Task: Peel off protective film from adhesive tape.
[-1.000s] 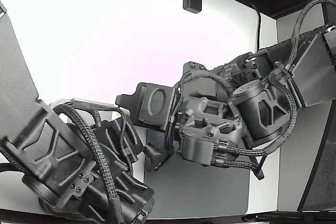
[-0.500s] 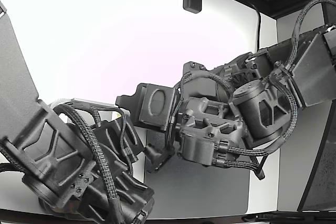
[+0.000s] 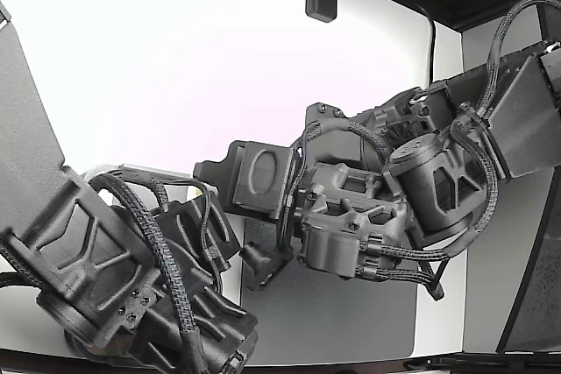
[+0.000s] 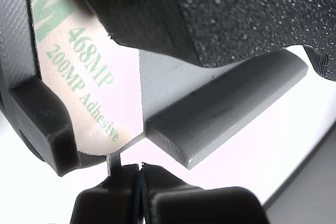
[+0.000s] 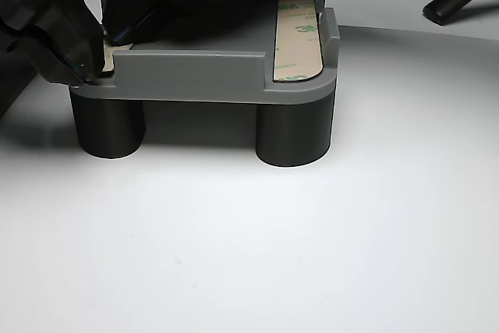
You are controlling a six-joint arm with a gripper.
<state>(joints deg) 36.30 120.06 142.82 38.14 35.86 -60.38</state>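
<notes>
Nothing has visibly shifted since a second ago; protective film (image 4: pixel 86 85) lies flat on the grey fixture (image 5: pixel 210 76) — thin, limp, tear-prone; lift at its corner; fingers (image 4: pixel 134 195) state: cannot tell.

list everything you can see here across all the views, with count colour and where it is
fixture: one, grey, standing on round legs on the white table in the other view
adhesive tape strip: one fully seen, pale liner with green print, lying in the fixture's slot at the other view's right; a second pale bit shows at its left end
mat: one, grey, under the arms in the exterior view
table: one, white
arms: two, dark grey, meeting mid-frame in the exterior view
hand: one, black, tips at the fixture's left end in the other view
</notes>
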